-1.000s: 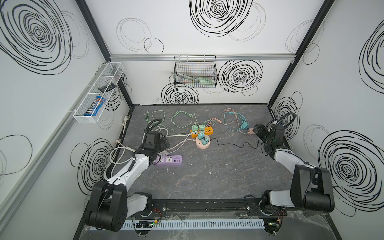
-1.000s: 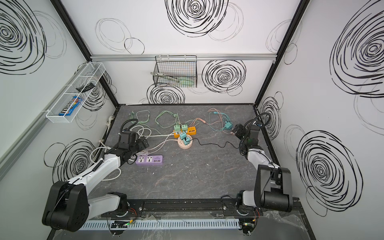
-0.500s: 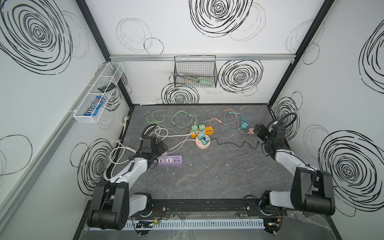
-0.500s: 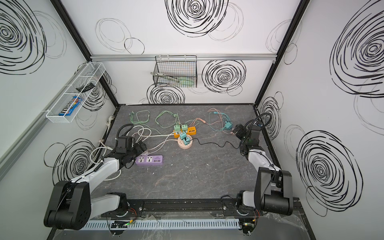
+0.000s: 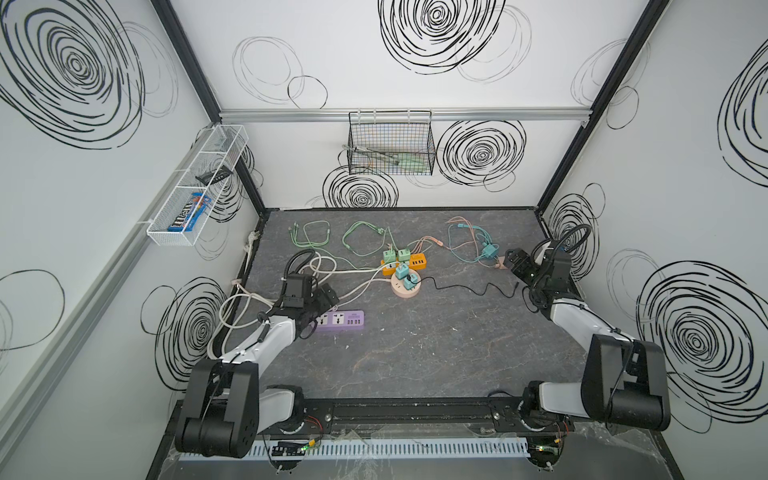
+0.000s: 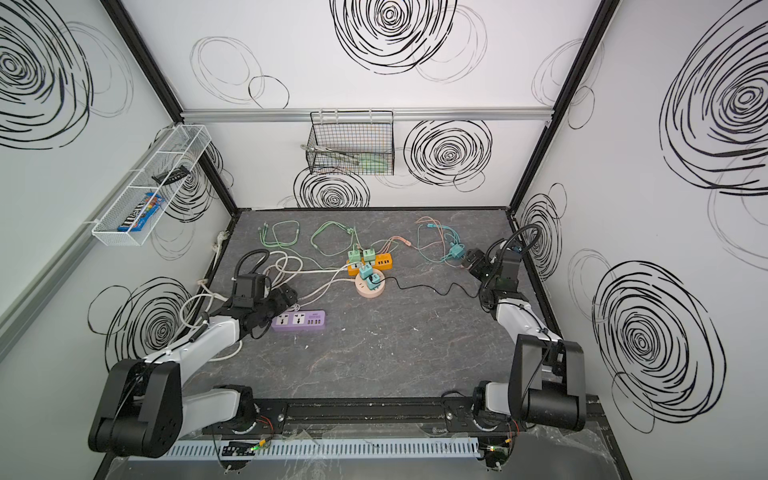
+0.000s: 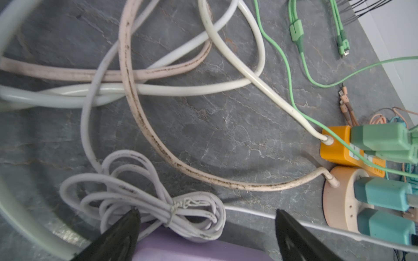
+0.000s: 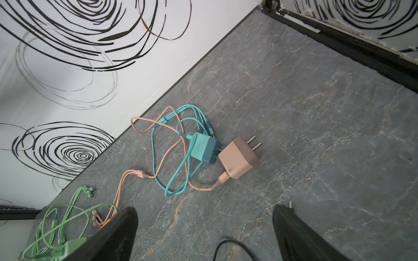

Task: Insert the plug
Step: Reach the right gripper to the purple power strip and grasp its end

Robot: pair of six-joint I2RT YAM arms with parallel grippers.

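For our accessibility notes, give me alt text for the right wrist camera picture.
A pink charger and a teal charger lie unplugged, touching, on the gray table, their thin cables tangled beside them. The right hand is open in front of them, holding nothing.

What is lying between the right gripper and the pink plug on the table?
In the right wrist view the stretch from the open right gripper to the pink plug is bare table, crossed only by the plug's own pink cable and a thin black one.
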